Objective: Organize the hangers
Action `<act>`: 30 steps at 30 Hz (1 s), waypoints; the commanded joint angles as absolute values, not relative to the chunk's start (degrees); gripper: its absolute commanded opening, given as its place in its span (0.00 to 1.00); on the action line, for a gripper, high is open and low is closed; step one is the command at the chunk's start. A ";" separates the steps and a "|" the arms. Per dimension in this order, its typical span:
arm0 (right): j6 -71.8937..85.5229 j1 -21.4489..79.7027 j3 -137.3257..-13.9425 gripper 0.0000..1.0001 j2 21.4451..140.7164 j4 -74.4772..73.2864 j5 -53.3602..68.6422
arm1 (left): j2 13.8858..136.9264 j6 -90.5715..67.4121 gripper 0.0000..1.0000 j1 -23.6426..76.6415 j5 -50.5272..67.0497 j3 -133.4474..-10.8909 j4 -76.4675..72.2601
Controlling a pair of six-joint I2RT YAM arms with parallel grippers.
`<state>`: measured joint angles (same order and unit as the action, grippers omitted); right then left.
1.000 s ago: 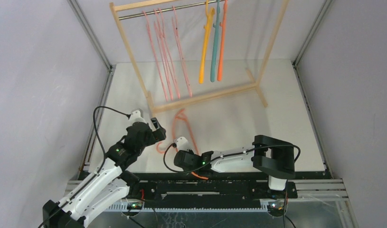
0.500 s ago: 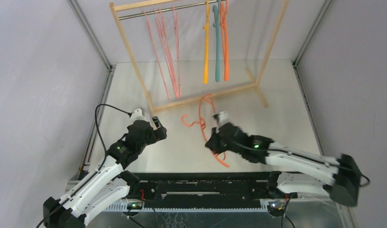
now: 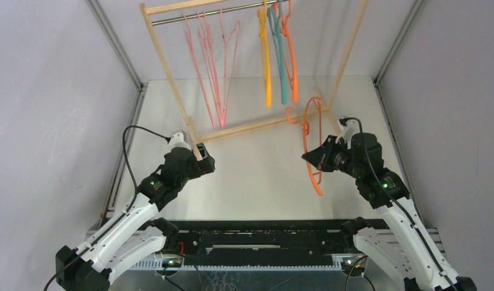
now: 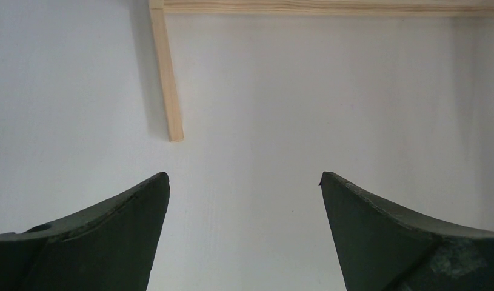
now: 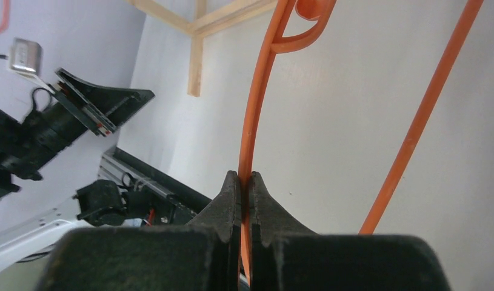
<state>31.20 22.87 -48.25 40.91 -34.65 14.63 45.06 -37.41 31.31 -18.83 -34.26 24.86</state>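
Observation:
An orange hanger (image 3: 314,148) hangs off the table at the right, in front of the rack's right foot, hook end toward the rack. My right gripper (image 3: 309,157) is shut on one thin side of it; the right wrist view shows the orange hanger (image 5: 256,109) pinched between the jaws of that gripper (image 5: 245,177). On the rod hang several pale pink hangers (image 3: 214,73), a yellow-orange hanger (image 3: 267,60), a teal one (image 3: 282,60) and an orange one (image 3: 293,60). My left gripper (image 3: 205,160) is open and empty over bare table, seen as the left gripper (image 4: 244,177) near a wooden foot.
The wooden-framed rack (image 3: 165,60) stands at the back, its base bar (image 3: 256,126) running across the table. Its left foot (image 4: 166,79) lies just ahead of my left gripper. Grey walls close in both sides.
My right arm has swung from the near middle to the right, carrying the orange hanger up off the table toward the rack. The hung hangers have swayed. The left arm barely moved.

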 commanded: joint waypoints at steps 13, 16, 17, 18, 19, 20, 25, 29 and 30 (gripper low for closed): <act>32.78 5.92 -62.13 0.00 43.91 -33.75 37.22 | 46.51 -35.16 1.00 30.97 -17.52 -38.32 21.84; 31.14 5.98 -62.67 0.00 44.45 -35.60 35.58 | 46.07 -35.62 0.99 30.85 -17.49 -38.07 21.54; 30.64 6.00 -62.55 0.00 44.55 -36.16 35.56 | 45.94 -35.68 1.00 30.88 -17.49 -37.98 21.53; 30.34 6.07 -62.30 0.00 44.45 -36.45 35.79 | 45.84 -35.68 1.00 30.93 -17.49 -37.93 21.53; 30.24 6.13 -61.97 0.00 44.09 -36.84 35.73 | 45.78 -35.68 0.99 30.95 -17.37 -37.89 21.58; 30.09 6.15 -61.70 0.00 43.56 -37.47 35.56 | 45.72 -35.68 1.00 30.92 -17.32 -37.88 21.68; 29.01 6.44 -60.08 0.00 40.50 -41.53 35.06 | 45.57 -35.85 1.00 30.97 -17.28 -37.31 21.84; 30.35 7.05 -58.20 0.00 38.68 -41.92 36.57 | 46.17 -35.95 1.00 30.89 -16.99 -37.30 21.67; 30.66 7.22 -58.04 0.00 38.45 -41.87 37.01 | 46.29 -35.88 0.99 30.93 -16.96 -37.35 21.63</act>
<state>30.81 6.52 -58.70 40.10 -42.17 35.53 46.39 -36.47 31.31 -17.56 -35.79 24.01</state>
